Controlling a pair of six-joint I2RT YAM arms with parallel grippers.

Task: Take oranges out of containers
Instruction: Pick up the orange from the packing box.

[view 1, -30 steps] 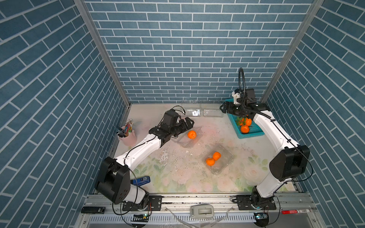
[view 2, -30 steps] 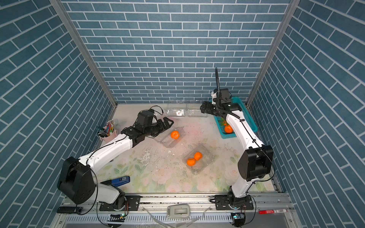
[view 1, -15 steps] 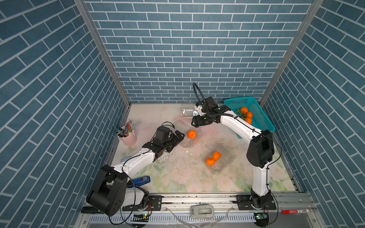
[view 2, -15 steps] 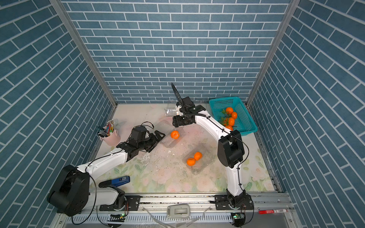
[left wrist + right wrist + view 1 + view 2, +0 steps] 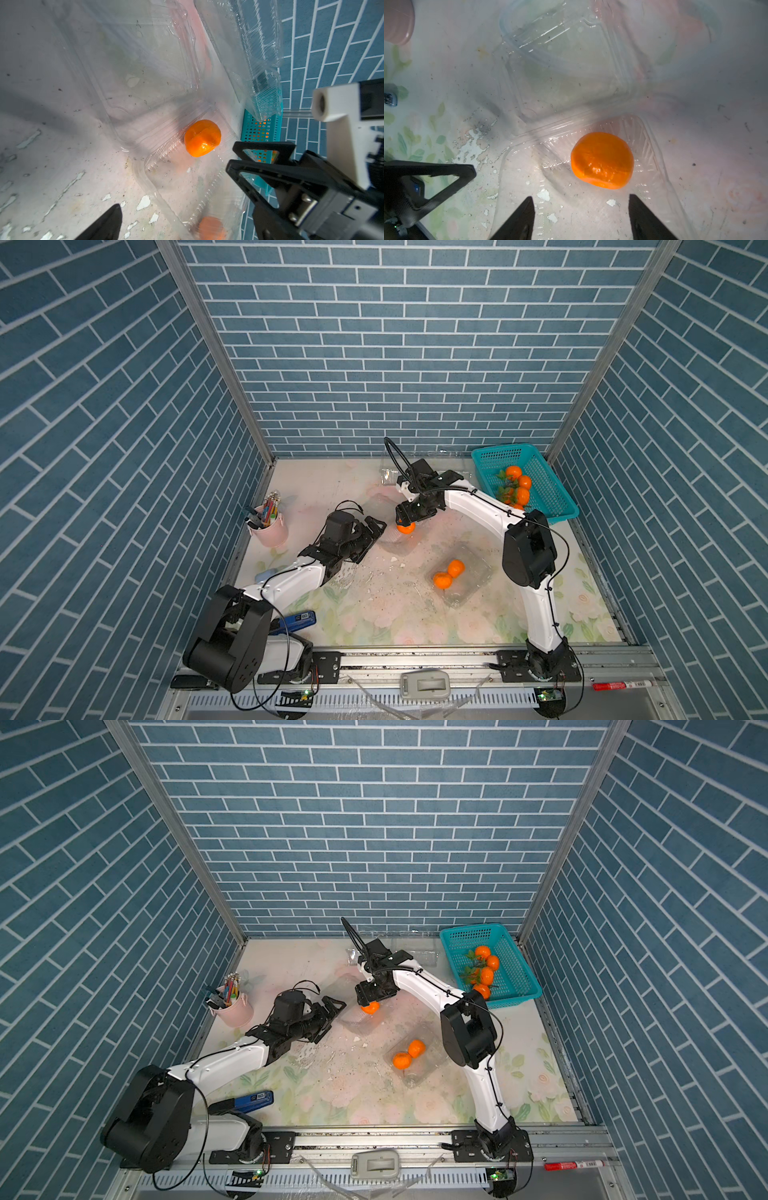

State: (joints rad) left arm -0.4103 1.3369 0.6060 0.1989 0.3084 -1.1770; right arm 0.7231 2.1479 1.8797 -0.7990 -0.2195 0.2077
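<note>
- The right gripper [image 5: 579, 207] hangs just above one orange [image 5: 602, 160], jaws apart, maybe not touching it.
- The orange lies inside a clear box [image 5: 652, 141].
- The left gripper [image 5: 371, 536] has jaws spread wide.

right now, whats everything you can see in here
oranges: about eight, orange; two in the front container, one in the open container, rest in basket
containers: at least three, clear; one mid-table front, one open behind it, empties by back wall
basket: one, teal; back right corner
pencil cup: one, pink; left edge
marker: one, red; front rail
left gripper: one, black; open, beside open container
right gripper: one, black; open, over the single orange
</note>
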